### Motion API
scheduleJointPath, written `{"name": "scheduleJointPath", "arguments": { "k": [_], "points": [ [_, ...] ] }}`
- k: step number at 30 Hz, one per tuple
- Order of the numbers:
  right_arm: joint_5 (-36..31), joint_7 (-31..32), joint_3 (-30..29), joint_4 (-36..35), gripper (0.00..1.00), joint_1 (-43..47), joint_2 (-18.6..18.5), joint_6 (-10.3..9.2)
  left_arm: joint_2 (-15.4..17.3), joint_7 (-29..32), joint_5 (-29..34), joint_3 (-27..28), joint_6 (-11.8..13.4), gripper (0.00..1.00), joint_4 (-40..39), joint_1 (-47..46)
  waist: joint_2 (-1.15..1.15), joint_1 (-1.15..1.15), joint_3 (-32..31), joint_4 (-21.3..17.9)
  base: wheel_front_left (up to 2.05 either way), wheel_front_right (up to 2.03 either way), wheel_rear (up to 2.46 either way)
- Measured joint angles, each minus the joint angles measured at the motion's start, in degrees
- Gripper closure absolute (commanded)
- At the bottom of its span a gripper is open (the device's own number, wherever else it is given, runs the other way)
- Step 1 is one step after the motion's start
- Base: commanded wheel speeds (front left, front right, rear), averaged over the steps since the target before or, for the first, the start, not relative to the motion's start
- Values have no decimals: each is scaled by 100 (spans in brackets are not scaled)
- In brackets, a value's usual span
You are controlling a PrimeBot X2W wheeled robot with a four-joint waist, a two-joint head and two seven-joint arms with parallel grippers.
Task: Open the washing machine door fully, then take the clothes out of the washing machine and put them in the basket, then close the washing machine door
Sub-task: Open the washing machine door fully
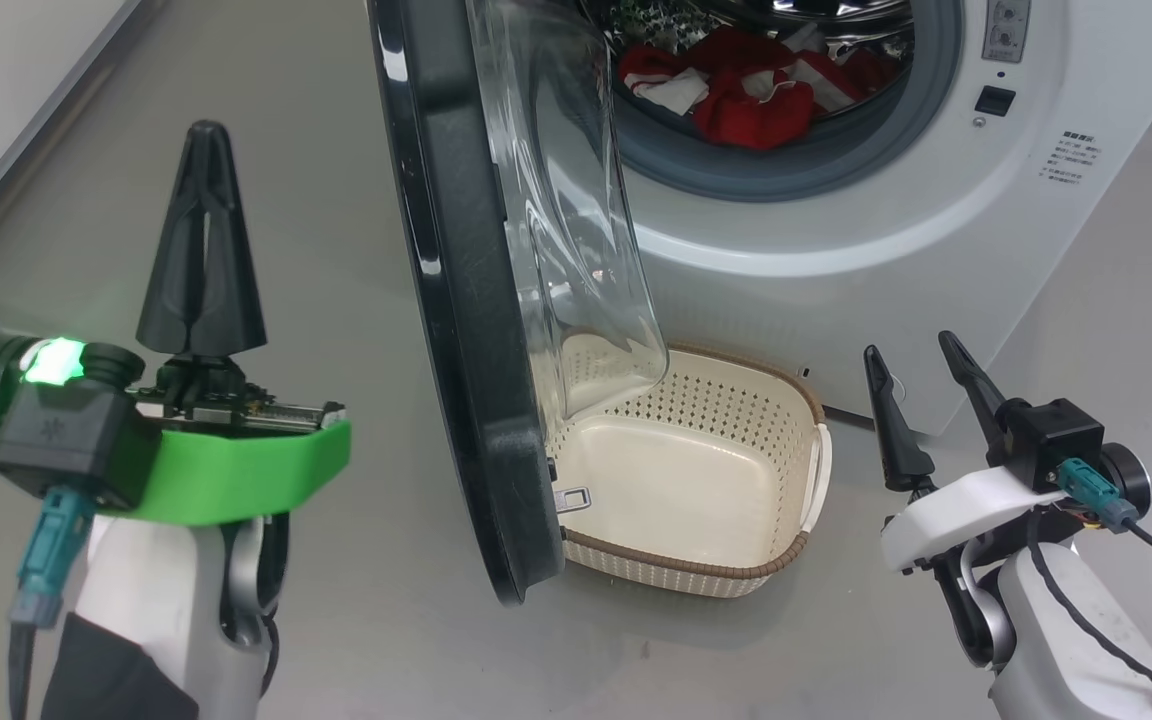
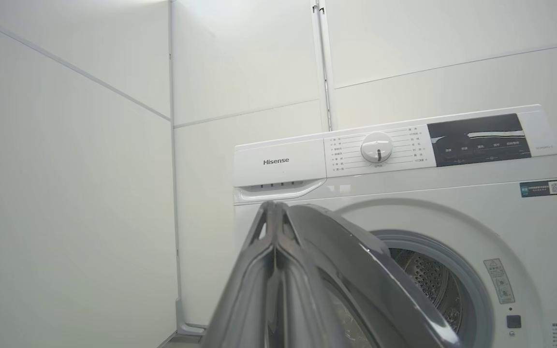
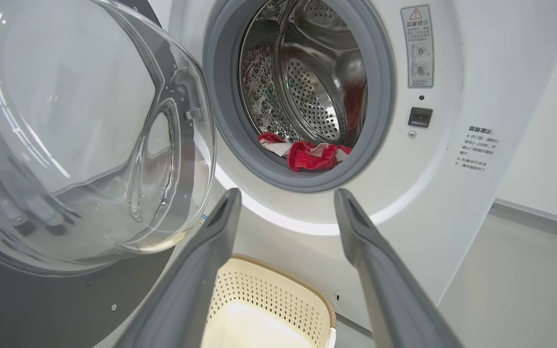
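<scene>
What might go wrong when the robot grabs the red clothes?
1. The door is only partly open and hangs over part of the basket, so dropped clothes might hit its glass and miss.
2. The clothes lie low behind the grey rubber ring, so they might snag coming out.
3. The right fingers are open, but the door's glass bulges beside the drum mouth; reaching in might bump it.

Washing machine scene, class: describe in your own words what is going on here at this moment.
A two-armed robot faces the washing machine, whose washing machine door is swung open. The red clothes lie inside the drum, and the basket on the floor below it is empty. The left gripper is shut on nothing, left of the door. The right gripper is open beside the basket.
</scene>
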Motion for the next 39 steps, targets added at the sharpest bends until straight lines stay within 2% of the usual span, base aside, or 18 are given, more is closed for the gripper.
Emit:
{"name": "scheduleJointPath", "arguments": {
  "k": [9,16,24,29,34,39],
  "points": [
    [-31,0,-79,22,0,87,101,36,-5,-1,10,-722,-427,100,-1043,93,0,0,-45,-42,0,0,0],
    [-84,0,-148,57,0,96,105,60,3,69,-401,-1757,-929,100,-1269,503,0,0,-57,-65,0,0,0],
    [-169,0,-198,57,0,95,131,86,25,589,-989,-2761,-990,100,-1330,795,0,0,-24,-90,0,0,0],
    [-231,0,-220,75,0,95,146,135,174,1020,-1241,-3232,-991,100,-1182,955,0,0,7,-103,0,0,0],
    [-271,0,-240,87,0,94,156,136,333,1390,-1426,-3364,-992,100,-892,1147,0,0,41,-118,0,0,0],
    [-301,0,-261,87,0,93,192,140,456,1584,-1443,-3265,-991,100,-570,1193,0,0,80,-133,0,0,0]
  ]
}}
